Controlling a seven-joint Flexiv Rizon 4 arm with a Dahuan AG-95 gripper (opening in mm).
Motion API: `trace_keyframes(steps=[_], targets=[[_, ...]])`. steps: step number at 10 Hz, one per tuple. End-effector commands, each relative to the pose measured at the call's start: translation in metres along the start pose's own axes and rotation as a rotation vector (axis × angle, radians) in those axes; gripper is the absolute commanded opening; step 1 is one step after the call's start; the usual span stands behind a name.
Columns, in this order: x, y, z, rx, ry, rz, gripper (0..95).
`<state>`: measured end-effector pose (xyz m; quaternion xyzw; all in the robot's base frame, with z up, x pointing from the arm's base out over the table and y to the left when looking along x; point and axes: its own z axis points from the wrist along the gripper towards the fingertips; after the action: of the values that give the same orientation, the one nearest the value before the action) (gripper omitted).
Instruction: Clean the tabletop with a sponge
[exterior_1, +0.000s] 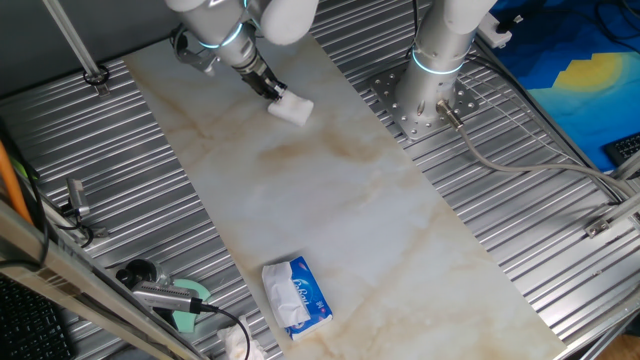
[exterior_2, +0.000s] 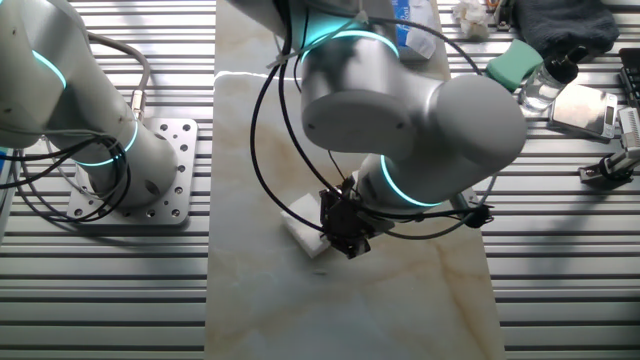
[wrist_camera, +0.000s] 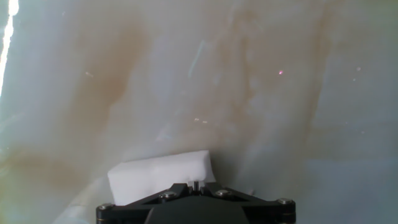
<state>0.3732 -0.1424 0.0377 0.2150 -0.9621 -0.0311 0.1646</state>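
tabletop (exterior_1: 330, 200): long white marble-look slab with tan-brown veins, glossy, runs lengthwise between ribbed grey metal surfaces (exterior_1: 520, 250) on both sides; also fills the hand view (wrist_camera: 249, 81), and shows under the arm in the other fixed view (exterior_2: 260, 300)
arm (exterior_2: 400, 110): grey-white with glowing teal rings, bent low over the slab, black cables looping round the wrist; in the other fixed view it blocks most of the slab's middle
arm base (exterior_1: 440, 60): bolted on a drilled metal plate just beside the slab's long edge, cable trailing off across the ribbed metal
tissue pack (exterior_1: 297, 297): blue-and-white, lying flat on the slab near the end opposite the gripper, well apart from the sponge
crumpled tissue (exterior_1: 238, 343): white, off the slab edge on the ribbed metal, near the pack, partly cut by the frame
teal item (exterior_1: 185, 305): with dark tool bits on the ribbed metal next to the slab, can't tell what exactly
sponge (exterior_1: 291, 106): small white soft block, at the slab end nearer the arm base, resting on the marble, tilted a bit; seen at the fingertips in all views (exterior_2: 303, 225) (wrist_camera: 163, 175)
gripper (exterior_1: 272, 90): black, angled down to the slab, jaws pinching the sponge from its rear end; most of the block sticks out ahead of the fingers in the hand view (wrist_camera: 194, 184); dark body also seen just beside the block from the other side (exterior_2: 340, 232)
red dot (wrist_camera: 281, 73): tiny speck on the marble ahead of the sponge, too small to identify
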Motion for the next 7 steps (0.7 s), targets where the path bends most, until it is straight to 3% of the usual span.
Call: trace_keyframes(steps=[1,7], targets=[[-0.001,-0.0017,0.0026,0.001,-0.006,-0.002,0.0],[-0.0033,-0.0033,0.0061,0.001,-0.003,-0.016,0.0]])
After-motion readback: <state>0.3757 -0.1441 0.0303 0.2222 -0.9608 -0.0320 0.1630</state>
